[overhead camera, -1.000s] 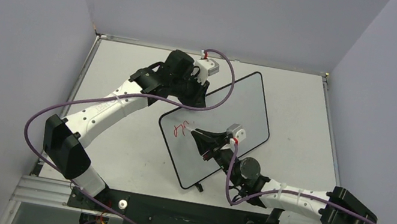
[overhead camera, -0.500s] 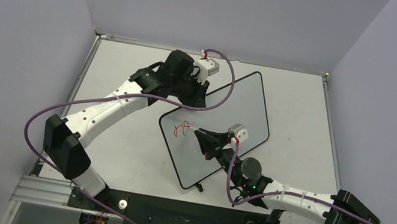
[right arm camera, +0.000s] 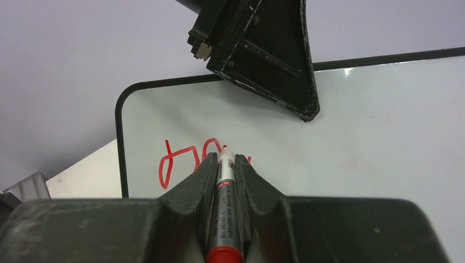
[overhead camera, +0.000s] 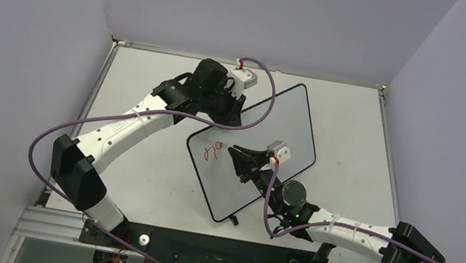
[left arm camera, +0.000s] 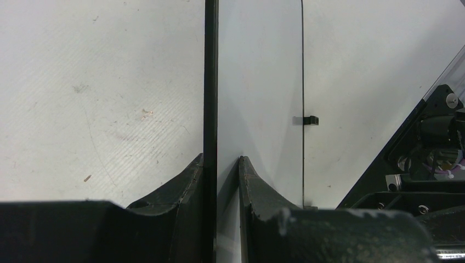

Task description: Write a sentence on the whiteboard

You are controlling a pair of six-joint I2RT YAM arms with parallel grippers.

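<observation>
1. The whiteboard (overhead camera: 290, 116) sits skewed on the tabletop (overhead camera: 356, 123), about mid-table, with one short end toward the arm bases. Can't tell whether it lies fully flat.
2. The left claw (left arm camera: 219, 167) is pinching the whiteboard's rim on the far-left long edge. The left wrist view shows one finger on each face of the board, and the black rim runs straight up between them.
3. The right claw (right arm camera: 226, 160) is pressed together on a marker (right arm camera: 224, 211). The barrel lies along the gap between the fingers, with the red end cap toward the camera and the tip poking out past the fingertips.
4. The marker tip is on, or just above, the board surface. Contact can't be confirmed.
5. The sentence (right arm camera: 183, 161) is only a few red strokes so far, near the board's rounded corner on the robot's left side. The marker tip sits at the right end of the strokes. The letters are too loose to read.
6. One small black clip (left arm camera: 311, 120) is on the board's long edge opposite the left claw's pinch.
7. Left arm reaches in from the near-left, right arm from the near-right. The claws are close together.
</observation>
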